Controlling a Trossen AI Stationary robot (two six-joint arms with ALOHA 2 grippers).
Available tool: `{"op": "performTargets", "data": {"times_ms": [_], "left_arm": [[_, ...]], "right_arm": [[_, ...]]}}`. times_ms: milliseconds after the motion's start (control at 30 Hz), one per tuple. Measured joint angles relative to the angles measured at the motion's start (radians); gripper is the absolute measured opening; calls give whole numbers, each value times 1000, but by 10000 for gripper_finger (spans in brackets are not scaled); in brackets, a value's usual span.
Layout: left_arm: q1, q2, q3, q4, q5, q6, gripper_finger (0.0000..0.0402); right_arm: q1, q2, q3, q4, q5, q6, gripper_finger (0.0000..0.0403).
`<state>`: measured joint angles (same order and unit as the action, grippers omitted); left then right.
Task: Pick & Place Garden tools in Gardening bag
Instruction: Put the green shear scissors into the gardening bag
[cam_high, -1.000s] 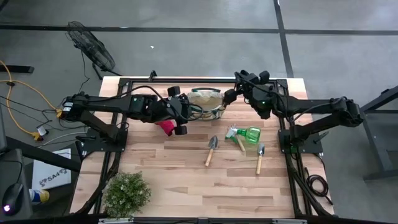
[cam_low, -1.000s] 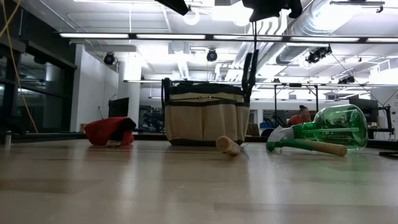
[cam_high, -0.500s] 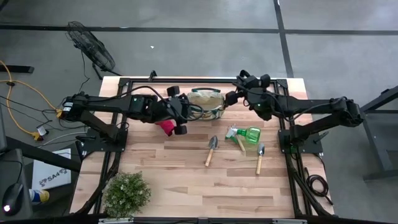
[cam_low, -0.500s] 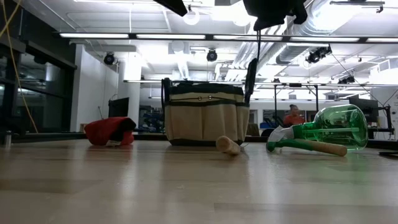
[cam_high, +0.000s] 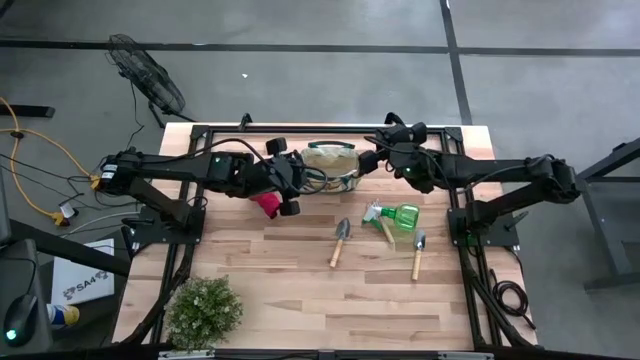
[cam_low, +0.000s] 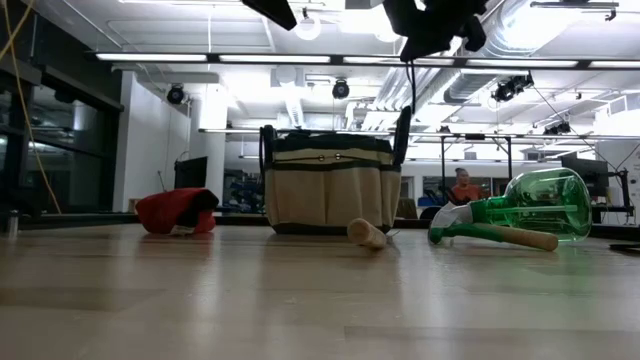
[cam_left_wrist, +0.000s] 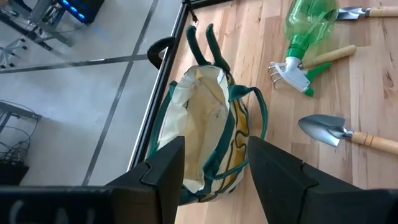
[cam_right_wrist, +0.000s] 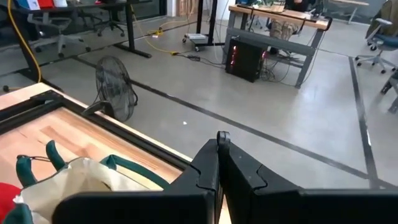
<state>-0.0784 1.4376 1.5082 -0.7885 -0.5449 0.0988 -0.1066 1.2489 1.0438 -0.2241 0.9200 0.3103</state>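
Sitting at twelve o'clock on the table, the round beige fabric tote with green trim (cam_high: 331, 167) looks soft and floppy; right gripper (cam_high: 369, 160), fingers pressed together, pinches its green loop handle (cam_low: 402, 125), left gripper (cam_left_wrist: 214, 168) spread beside it at nine o'clock

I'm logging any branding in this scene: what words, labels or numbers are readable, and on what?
"SAA": the start of dark lettering on the white box on the floor left of the table; the rest is too small to read.
No readable text on the gardening bag, the sprayer or the other tools.
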Motion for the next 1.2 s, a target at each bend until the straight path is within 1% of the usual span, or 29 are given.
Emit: {"op": "performTargets", "data": {"times_ms": [200,333,600,800,900,1100,1200], "left_arm": [[0,0,0,0,0,-2,170],[0,0,0,0,0,-2,170],[0,0,0,-2,2,-3,170],[0,0,0,-8,3,-3,170],[0,0,0,-9,3,-6,170],[0,0,0,-26,3,-20,170],[0,0,0,-29,8,-22,170]], "right_arm": [[-31,15,0,57,-58,-9,4],[-40,40,0,128,-107,-33,4],[-65,110,0,242,-145,-68,4],[-72,119,0,386,-220,-138,4],[-73,119,0,378,-215,-148,4],[-80,119,0,292,-214,-100,4],[-80,119,0,293,-274,-125,4]]}}
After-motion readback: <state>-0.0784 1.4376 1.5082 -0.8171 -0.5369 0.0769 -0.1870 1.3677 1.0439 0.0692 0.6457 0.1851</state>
